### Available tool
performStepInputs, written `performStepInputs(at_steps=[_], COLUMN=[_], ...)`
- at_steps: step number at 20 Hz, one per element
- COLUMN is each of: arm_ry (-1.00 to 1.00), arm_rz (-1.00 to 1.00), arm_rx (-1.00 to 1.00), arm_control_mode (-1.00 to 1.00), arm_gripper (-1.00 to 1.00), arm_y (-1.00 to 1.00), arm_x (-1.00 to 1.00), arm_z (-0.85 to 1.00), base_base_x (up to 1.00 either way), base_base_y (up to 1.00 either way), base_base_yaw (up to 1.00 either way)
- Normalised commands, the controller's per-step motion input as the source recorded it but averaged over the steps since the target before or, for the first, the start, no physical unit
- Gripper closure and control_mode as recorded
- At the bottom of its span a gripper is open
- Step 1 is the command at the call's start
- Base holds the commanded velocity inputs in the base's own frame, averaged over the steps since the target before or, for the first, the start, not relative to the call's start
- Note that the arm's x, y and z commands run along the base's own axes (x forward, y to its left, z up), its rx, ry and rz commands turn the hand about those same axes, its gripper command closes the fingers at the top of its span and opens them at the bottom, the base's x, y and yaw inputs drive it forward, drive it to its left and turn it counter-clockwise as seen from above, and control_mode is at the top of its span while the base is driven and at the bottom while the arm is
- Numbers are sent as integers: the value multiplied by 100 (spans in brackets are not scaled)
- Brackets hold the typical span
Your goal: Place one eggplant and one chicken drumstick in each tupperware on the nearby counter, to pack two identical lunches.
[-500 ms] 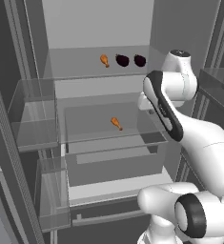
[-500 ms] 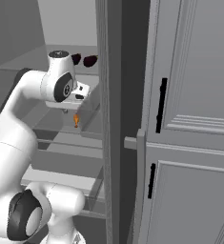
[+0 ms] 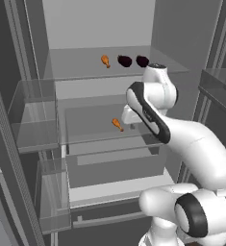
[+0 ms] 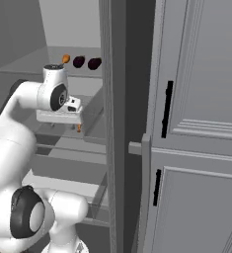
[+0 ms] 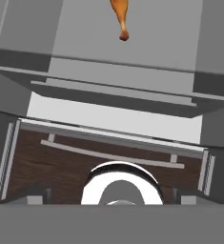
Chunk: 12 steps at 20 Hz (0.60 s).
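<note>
Inside the open fridge, a chicken drumstick point(image 3: 117, 124) lies on the middle glass shelf. A second drumstick point(image 3: 105, 60) and two dark eggplants point(image 3: 124, 61) point(image 3: 142, 61) rest on the top shelf. My gripper point(image 4: 64, 121) hovers over the middle shelf just right of the lower drumstick point(image 4: 79, 129), without touching it. In the hand view that drumstick point(image 5: 121, 17) sits at the top edge, well beyond the fingertips point(image 5: 37, 193), which stand wide apart and open with nothing between them. The tupperware and the counter are out of view.
The fridge door's clear bins point(image 3: 35, 115) stand at the left. Below the middle shelf is a drawer point(image 3: 114, 163). A grey fridge wall point(image 4: 112, 123) and panelled cabinet doors with black handles point(image 4: 168, 108) lie to the right. Brown wooden floor point(image 5: 46, 162) shows under the hand.
The arm has swung left and the hand has come down toward the middle shelf, closer to the lower drumstick. The food has not moved.
</note>
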Motion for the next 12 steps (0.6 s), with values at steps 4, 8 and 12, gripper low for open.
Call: performStepInputs(at_steps=[4,8,12], arm_ry=[2,0,-18], arm_rz=[8,6,5], arm_rx=[0,-1,-2], arm_control_mode=[-100,-100,-100], arm_gripper=[-100,-100,-100], arm_y=[17,0,13], arm_x=[100,100,67], arm_z=[-75,-15,-31], base_base_x=[0,0,0], base_base_y=[0,0,0], base_base_yaw=[0,0,0])
